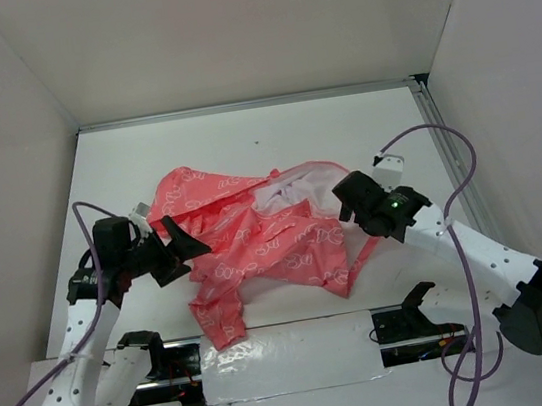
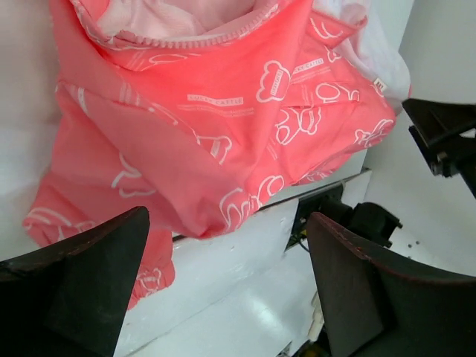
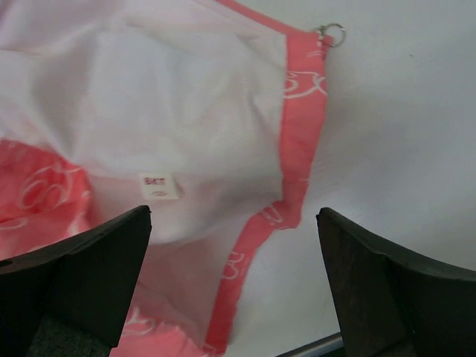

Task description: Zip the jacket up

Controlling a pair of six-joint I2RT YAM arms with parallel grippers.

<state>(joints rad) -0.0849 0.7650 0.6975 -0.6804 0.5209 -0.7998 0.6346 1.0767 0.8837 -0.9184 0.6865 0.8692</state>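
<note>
The left gripper [image 1: 176, 249] is spread wide and holds nothing, just beside the left edge of the jacket [image 1: 257, 245]. The right gripper [image 1: 350, 202] is also wide open and empty, above the jacket's pale lining [image 3: 186, 111], near a small metal ring [image 3: 332, 33]. The coral-pink jacket lies crumpled and open on the white table [image 1: 342, 132], between the two arms.

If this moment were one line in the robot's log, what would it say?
jacket: crumpled, open, lining showing | left gripper: open, over jacket | right gripper: open, over lining | zipping: not done
</note>
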